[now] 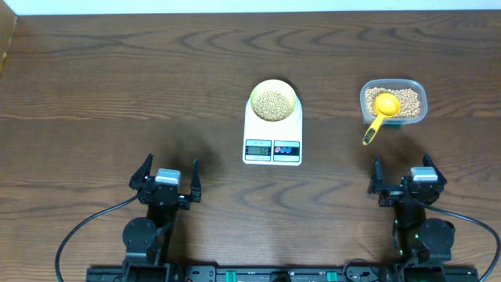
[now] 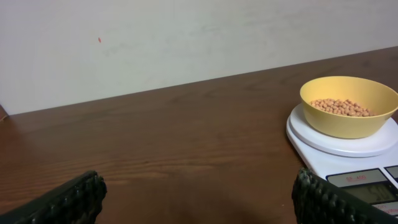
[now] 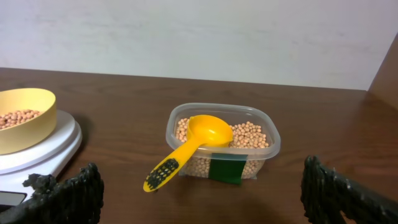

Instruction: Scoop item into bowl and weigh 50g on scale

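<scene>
The pale-yellow bowl [image 1: 272, 101] stands on the white scale [image 1: 272, 139] at the table's middle, with tan beans [image 1: 272, 106] in it. The bowl [image 2: 348, 106], its beans [image 2: 341, 107] and the scale [image 2: 339, 146] also show in the left wrist view; the right wrist view catches the bowl [image 3: 22, 118] and the scale [image 3: 37, 155] at its left edge. My left gripper [image 1: 165, 177] [image 2: 199, 202] is open and empty near the front left. My right gripper [image 1: 407, 176] [image 3: 202, 193] is open and empty, in front of the tub.
A clear plastic tub [image 1: 394, 102] [image 3: 224, 140] of beans stands right of the scale. A yellow scoop [image 1: 381, 111] [image 3: 193, 143] rests in it, handle hanging over the near rim. The table's front edge is close behind both arms.
</scene>
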You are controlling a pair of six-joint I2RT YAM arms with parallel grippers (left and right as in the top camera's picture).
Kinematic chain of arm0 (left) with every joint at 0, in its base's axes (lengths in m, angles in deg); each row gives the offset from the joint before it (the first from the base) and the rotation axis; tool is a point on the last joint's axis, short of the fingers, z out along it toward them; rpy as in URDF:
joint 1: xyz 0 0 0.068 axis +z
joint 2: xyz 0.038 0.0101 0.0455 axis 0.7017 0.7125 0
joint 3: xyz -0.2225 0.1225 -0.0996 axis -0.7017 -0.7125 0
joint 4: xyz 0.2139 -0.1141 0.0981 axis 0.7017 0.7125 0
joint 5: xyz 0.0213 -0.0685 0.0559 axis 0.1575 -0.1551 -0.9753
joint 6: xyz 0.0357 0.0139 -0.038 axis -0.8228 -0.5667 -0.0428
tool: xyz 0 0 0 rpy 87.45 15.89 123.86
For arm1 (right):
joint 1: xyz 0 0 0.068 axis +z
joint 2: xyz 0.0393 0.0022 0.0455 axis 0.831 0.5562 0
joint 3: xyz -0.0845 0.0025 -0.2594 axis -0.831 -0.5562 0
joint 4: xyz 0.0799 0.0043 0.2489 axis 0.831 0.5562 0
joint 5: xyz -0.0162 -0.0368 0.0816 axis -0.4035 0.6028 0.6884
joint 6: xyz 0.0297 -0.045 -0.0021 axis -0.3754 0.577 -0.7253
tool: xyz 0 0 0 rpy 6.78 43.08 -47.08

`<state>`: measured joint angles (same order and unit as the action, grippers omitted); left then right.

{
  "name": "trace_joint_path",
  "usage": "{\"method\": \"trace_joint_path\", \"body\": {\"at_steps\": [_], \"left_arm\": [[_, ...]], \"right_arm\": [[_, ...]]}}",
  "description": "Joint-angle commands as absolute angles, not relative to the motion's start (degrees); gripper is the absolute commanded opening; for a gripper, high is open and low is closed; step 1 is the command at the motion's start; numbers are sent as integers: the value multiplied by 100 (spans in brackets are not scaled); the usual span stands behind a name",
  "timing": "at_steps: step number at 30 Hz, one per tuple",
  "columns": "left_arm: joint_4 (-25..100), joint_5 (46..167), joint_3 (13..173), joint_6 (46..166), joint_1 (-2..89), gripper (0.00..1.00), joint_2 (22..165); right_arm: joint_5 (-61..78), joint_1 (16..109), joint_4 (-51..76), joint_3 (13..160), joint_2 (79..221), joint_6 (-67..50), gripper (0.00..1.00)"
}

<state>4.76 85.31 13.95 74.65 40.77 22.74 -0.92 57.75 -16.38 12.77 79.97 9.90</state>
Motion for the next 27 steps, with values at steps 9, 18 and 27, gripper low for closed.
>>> {"method": "trace_joint_path", "body": {"at_steps": [9,18,27], "left_arm": [[725,8579,1328,7495,4112,98,2244],[725,8577,1328,7495,4112,98,2244],[727,8577,1328,7495,4112,97,2244]], "right_arm": [[-79,5823,-1614,1269,7981,1058,99],[-79,5823,-1614,1269,7981,1058,99],[-79,5823,-1614,1269,7981,1058,99]]}}
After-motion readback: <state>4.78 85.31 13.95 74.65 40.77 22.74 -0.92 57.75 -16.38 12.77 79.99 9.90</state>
